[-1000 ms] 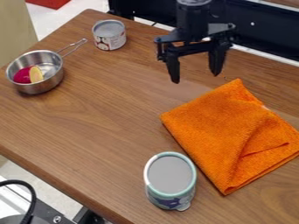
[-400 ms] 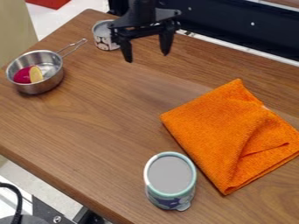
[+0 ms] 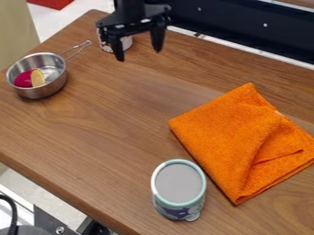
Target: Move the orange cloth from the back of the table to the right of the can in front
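The black gripper hangs open over the upper left part of the table, nothing between its fingers. Partly hidden behind it stands a small can with a pale label. Left of the gripper is a metal saucepan, its thin handle pointing to the upper right. Inside the pan lie a dark pink object and a yellowish, wedge-like piece.
An orange cloth lies folded on the right of the wooden table. A teal-rimmed canister stands upright near the front, close to the cloth's left edge. A dark rail runs behind the table.
The gripper has moved left and somewhat up in the view, from above the cloth to in front of the small can. At lower left, the black cable has shifted left.
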`<action>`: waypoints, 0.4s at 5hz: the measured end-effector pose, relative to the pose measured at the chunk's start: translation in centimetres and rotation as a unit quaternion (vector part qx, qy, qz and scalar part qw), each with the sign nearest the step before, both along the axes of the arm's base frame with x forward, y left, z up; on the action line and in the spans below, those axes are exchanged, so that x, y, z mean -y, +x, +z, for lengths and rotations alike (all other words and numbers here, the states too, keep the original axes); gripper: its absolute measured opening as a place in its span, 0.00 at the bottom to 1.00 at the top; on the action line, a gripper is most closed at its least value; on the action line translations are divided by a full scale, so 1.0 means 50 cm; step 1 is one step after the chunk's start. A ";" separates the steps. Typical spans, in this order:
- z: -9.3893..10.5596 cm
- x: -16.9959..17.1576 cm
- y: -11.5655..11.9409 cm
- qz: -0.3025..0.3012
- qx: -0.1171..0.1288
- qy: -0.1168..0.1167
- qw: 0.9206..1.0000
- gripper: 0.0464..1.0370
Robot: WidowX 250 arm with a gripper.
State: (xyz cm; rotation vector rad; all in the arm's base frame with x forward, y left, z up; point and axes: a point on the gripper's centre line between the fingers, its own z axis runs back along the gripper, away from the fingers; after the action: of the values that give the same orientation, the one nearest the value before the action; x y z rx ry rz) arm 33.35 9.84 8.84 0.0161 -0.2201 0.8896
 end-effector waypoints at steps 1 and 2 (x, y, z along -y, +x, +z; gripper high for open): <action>-0.007 -0.019 -0.019 0.087 -0.029 -0.035 0.995 0.96; -0.023 -0.044 -0.052 0.155 -0.038 -0.042 0.986 0.96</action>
State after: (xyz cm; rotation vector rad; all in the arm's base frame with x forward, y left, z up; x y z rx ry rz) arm 30.76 12.04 7.68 0.0054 -0.1092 1.2054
